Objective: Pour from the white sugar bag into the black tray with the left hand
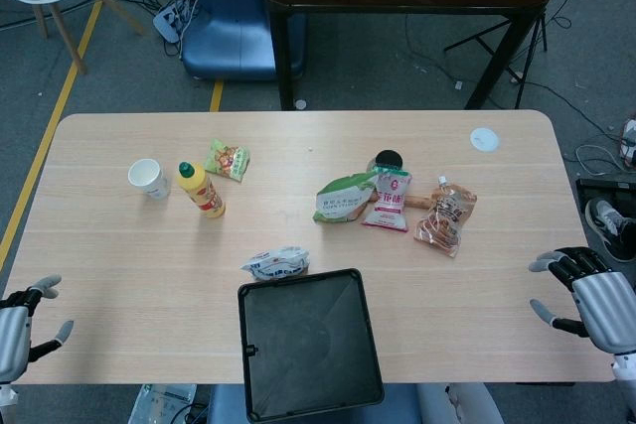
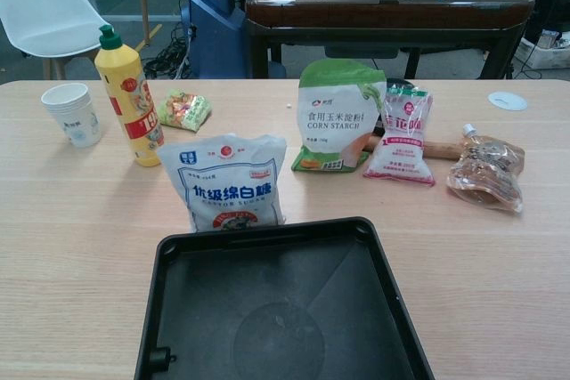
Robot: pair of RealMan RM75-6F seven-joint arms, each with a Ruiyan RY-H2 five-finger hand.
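Observation:
The white sugar bag, printed in blue, stands upright just behind the far left corner of the black tray. The tray lies empty at the table's near edge. My left hand hovers at the near left corner of the table, fingers apart, holding nothing, far left of the bag. My right hand is at the near right edge, fingers spread and empty. Neither hand shows in the chest view.
A paper cup, a yellow squeeze bottle and a small green snack pack stand back left. A corn starch bag, a pink-white bag and a brown pouch sit centre right. A white lid lies far right.

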